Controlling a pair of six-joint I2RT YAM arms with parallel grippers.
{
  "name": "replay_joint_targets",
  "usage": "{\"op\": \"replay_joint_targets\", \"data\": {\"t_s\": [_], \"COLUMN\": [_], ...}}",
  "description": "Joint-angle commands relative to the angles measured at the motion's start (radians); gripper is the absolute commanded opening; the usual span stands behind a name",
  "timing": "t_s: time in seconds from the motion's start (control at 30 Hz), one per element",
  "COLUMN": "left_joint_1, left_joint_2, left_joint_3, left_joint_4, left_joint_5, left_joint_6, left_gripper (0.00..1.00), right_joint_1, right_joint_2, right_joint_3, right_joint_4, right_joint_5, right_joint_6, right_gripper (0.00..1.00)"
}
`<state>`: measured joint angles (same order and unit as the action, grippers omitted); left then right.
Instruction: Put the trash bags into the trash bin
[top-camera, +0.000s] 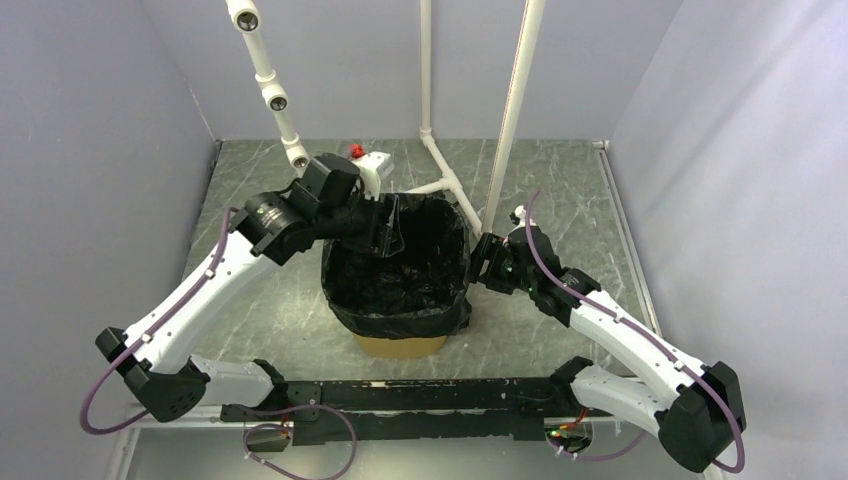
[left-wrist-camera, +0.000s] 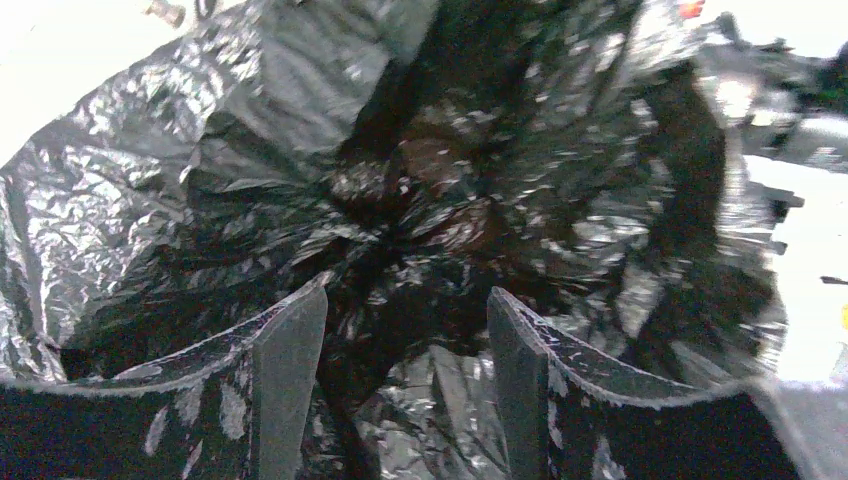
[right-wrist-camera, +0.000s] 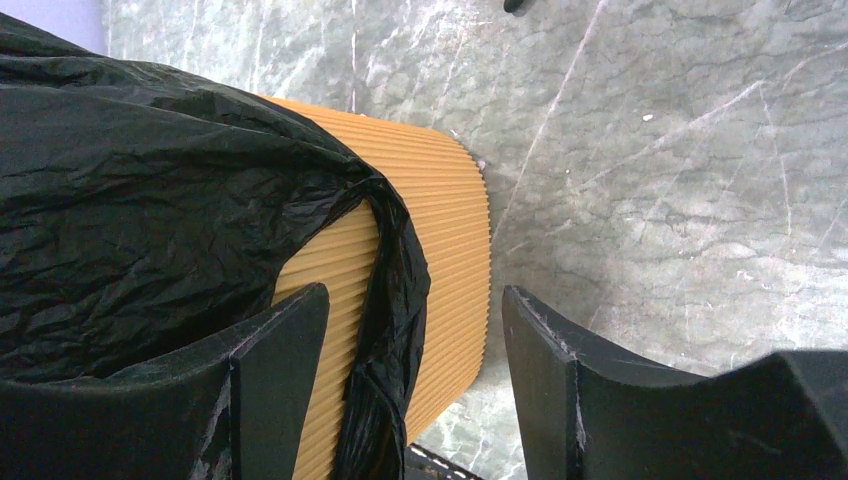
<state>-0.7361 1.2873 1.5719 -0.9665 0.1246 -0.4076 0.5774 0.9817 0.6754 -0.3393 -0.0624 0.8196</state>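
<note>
Trash bag (top-camera: 400, 270) lines trash bin (right-wrist-camera: 440, 230); seating step. Left tool (left-wrist-camera: 405, 300) jaws apart above the liner's mouth, right tool (right-wrist-camera: 415, 295) jaws apart astride the hem, probably gripping nothing. Next: push liner down inside.

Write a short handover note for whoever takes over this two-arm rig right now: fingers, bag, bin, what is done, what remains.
Left gripper: fingers apart, pointing into the bag's open mouth at the bin's far-left rim; nothing visibly pinched.
Right gripper: fingers apart outside the bin's right side, straddling the bag's hanging edge, not closed on it.
Trash bag: inside the trash bin, mouth open, edge folded over the rim on the sides in view.
Done: the bag is in the bin.
Left: probably pressing the bag down into the bin, then drawing both arms clear.
</note>
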Motion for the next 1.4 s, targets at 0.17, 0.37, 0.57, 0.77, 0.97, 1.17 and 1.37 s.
{"op": "replay_joint_targets", "data": {"t_s": [0.17,0.37,0.57,0.77,0.97,1.17,1.37], "left_joint_1": [-0.017,-0.032,-0.042,-0.067,-0.089,-0.089,-0.102], "left_joint_2": [0.011,0.06,0.094,0.084,-0.016,0.095,0.207], "left_joint_3": [-0.227,-0.317,-0.381,-0.472,-0.576,-0.551,-0.549], "left_joint_4": [0.136,0.212,0.242,0.281,0.439,0.361,0.325], "left_joint_5": [-0.172,-0.198,-0.161,-0.18,-0.216,-0.212,-0.157], "left_joint_6": [-0.052,-0.078,-0.075,-0.095,-0.085,-0.089,-0.099], "left_gripper": [0.66,0.64,0.64,0.63,0.64,0.65,0.63], "right_joint_1": [-0.002,-0.002,-0.002,-0.002,-0.002,-0.002,-0.003], "right_joint_2": [0.002,0.014,0.019,0.035,0.045,0.053,0.059], "right_joint_3": [0.019,0.019,0.017,0.017,0.014,0.02,0.019], "right_joint_4": [0.048,0.05,0.053,0.069,0.078,0.085,0.092], "right_joint_5": [-0.024,-0.033,-0.028,-0.05,-0.059,-0.075,-0.11], "right_joint_6": [-0.006,-0.011,-0.014,-0.011,-0.011,-0.013,-0.025], "right_gripper": [0.68,0.69,0.69,0.7,0.72,0.73,0.77]}}
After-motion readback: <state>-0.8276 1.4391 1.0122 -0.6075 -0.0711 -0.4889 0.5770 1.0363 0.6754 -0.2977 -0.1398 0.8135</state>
